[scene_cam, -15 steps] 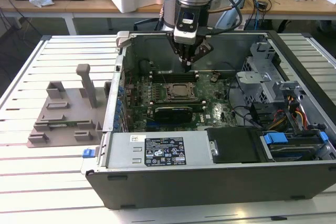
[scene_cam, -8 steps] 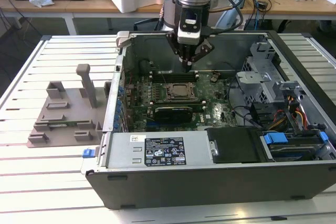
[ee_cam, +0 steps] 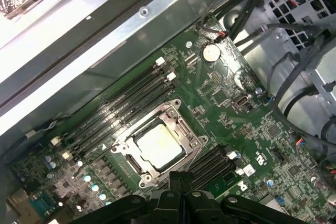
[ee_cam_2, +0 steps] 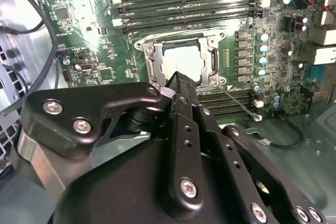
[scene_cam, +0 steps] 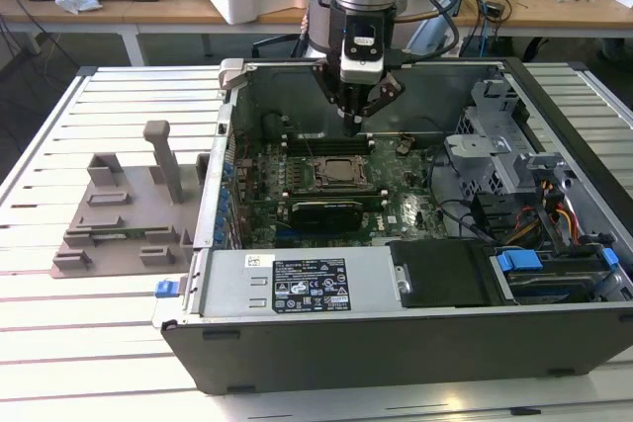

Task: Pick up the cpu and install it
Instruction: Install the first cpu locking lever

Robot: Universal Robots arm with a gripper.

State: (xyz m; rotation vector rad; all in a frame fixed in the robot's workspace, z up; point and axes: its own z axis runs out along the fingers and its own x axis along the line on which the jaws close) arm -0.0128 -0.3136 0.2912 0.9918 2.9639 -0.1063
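The cpu (ee_cam: pixel 159 145) is a pale shiny square lying flat inside the motherboard's socket frame (ee_cam: pixel 181 113), and it also shows as the cpu (ee_cam_2: pixel 182 61) in the second wrist view. My gripper (scene_cam: pixel 353 118) hangs inside the open computer case, a little above the board and just behind the socket (scene_cam: pixel 329 173). In both wrist views its black fingers (ee_cam_2: pixel 181 85) are pressed together with nothing between them, their tips beside the socket's edge. The gripper (ee_cam: pixel 181 178) is apart from the cpu.
Memory slots (ee_cam: pixel 126 98) flank the socket on both sides. Cable bundles (ee_cam: pixel 294 61) and a drive cage (scene_cam: pixel 495 145) fill the exterior view's right of the case. A grey plastic holder tray (scene_cam: pixel 119 224) sits on the slatted table, left of the case (scene_cam: pixel 396 343).
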